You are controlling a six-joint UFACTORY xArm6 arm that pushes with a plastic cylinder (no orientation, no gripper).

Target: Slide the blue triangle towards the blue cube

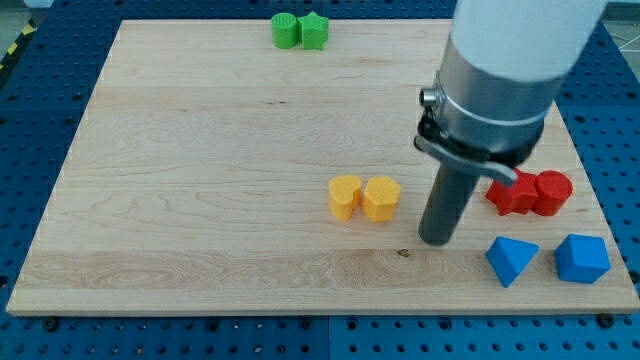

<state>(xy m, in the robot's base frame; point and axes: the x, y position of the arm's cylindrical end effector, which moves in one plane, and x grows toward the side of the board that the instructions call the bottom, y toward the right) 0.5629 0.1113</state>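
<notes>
The blue triangle (511,260) lies near the board's bottom right. The blue cube (582,259) sits just to its right, a small gap between them. My tip (436,241) rests on the board to the left of the blue triangle, a short way apart from it, and to the right of the yellow blocks. The rod rises from the tip into the grey and white arm body at the view's top right.
Two yellow blocks (364,197) sit side by side left of my tip. Two red blocks (530,192) lie above the blue triangle, partly behind the arm. Two green blocks (300,31) sit at the board's top edge. The wooden board (200,180) ends close to the blue cube.
</notes>
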